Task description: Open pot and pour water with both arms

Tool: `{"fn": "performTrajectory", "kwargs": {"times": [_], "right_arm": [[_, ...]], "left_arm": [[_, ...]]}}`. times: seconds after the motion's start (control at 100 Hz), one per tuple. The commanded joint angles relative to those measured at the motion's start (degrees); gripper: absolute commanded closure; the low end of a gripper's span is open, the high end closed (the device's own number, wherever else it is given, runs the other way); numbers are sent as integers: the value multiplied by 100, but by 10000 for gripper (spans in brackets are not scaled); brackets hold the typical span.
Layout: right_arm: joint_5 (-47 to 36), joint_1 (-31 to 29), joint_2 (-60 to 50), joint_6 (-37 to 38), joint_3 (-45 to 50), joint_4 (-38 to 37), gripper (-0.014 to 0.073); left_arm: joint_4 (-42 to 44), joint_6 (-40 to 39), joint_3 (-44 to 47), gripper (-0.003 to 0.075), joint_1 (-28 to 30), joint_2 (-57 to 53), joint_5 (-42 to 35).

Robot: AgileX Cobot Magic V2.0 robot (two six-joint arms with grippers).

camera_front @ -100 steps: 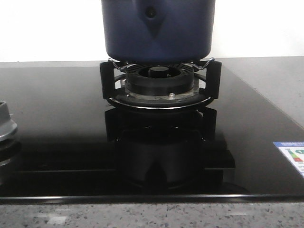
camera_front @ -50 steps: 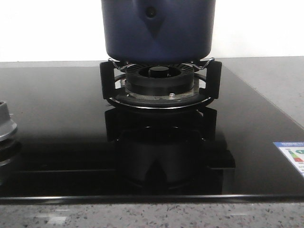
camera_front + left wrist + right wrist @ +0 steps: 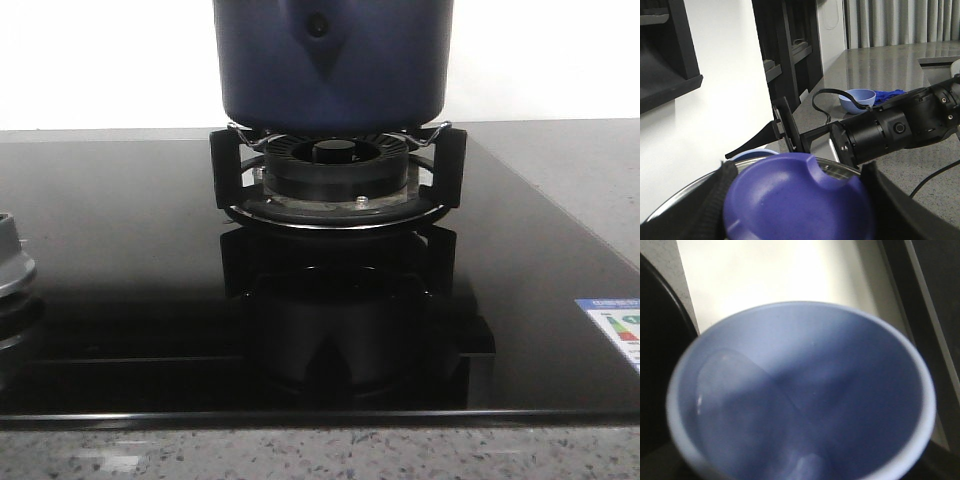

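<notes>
A grey knob (image 3: pixel 12 262) sits at the far left edge of the black cooktop (image 3: pixel 120 260), well left of the burner (image 3: pixel 335 180). The pot (image 3: pixel 332 60) stands on the burner's black supports, its rivet facing the camera. Right of the burner, near the cooktop's edge, lies a label (image 3: pixel 615 328).

Above the pot, the left gripper (image 3: pixel 795 200) is clamped on the blue lid knob (image 3: pixel 795 197), fingers (image 3: pixel 715 200) on either side of it. The right arm (image 3: pixel 895 130) reaches across beyond the knob, with a bowl (image 3: pixel 857 100) on the counter behind. A pale blue cup (image 3: pixel 800 390) fills the right wrist view; whether the right gripper grips it cannot be told.
</notes>
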Motion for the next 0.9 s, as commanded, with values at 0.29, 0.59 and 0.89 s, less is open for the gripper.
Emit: {"fn": "performTrajectory", "kwargs": {"times": [0.29,0.59,0.89], "right_arm": [[-335,8,-211,-8,-223,-310,335],[-403,8,-149,-8,-223,-1300,335],[-355,8,70,-8,-245,-1867,335]], "left_arm": [[-592,-45,-217,459,15,-227,-4],[-592,-45,-217,459,15,-227,-4],[-603,-49,-217,459,15,-227,-4]]}}
